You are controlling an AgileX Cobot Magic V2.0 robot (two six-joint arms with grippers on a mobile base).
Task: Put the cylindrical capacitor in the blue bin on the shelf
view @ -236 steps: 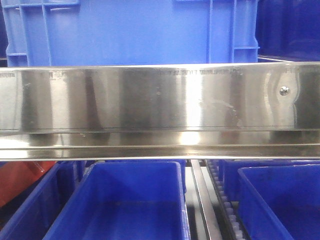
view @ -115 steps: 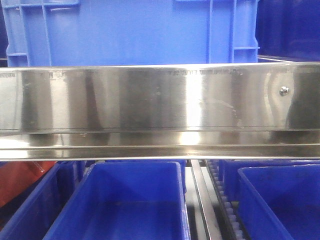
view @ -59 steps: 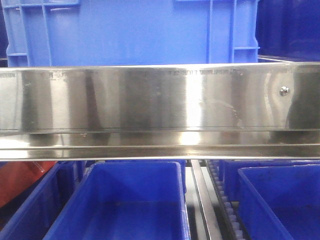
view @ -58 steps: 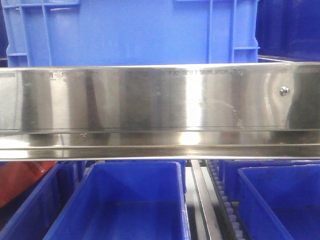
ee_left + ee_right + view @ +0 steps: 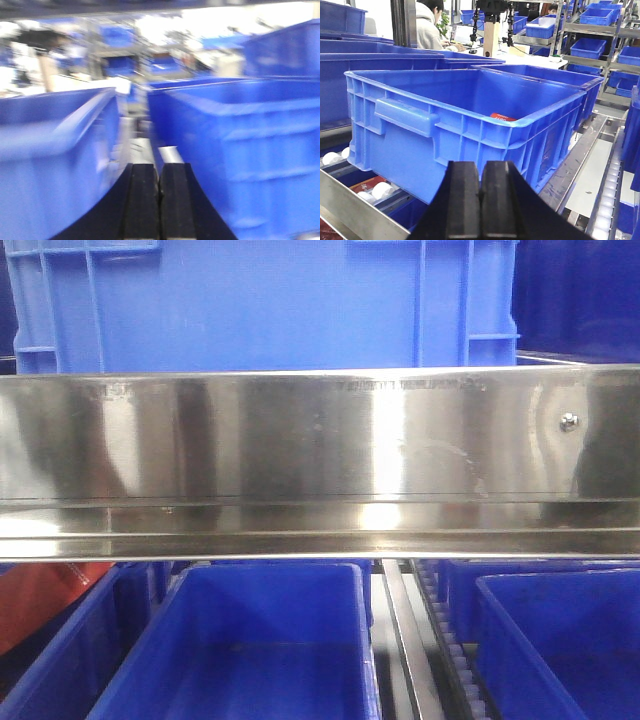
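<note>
Reflections on the shelf (image 5: 300, 440) rail shift slightly; left gripper (image 5: 159, 187) and right gripper (image 5: 480, 187) closed, empty; no capacitor seen, task unstarted.

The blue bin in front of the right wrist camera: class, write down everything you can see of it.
The blue bin looks like moulded plastic, rectangular and open-topped, with a thick rim, ribbed walls and a block-shaped handle on the near long side. It sits upright on the shelf, over white rollers. Something red with white lettering lies inside by the near wall, mostly hidden. More blue bins stand close behind and beside it. The right gripper, fingers together, is in front of its near corner, apparently not touching.
</note>
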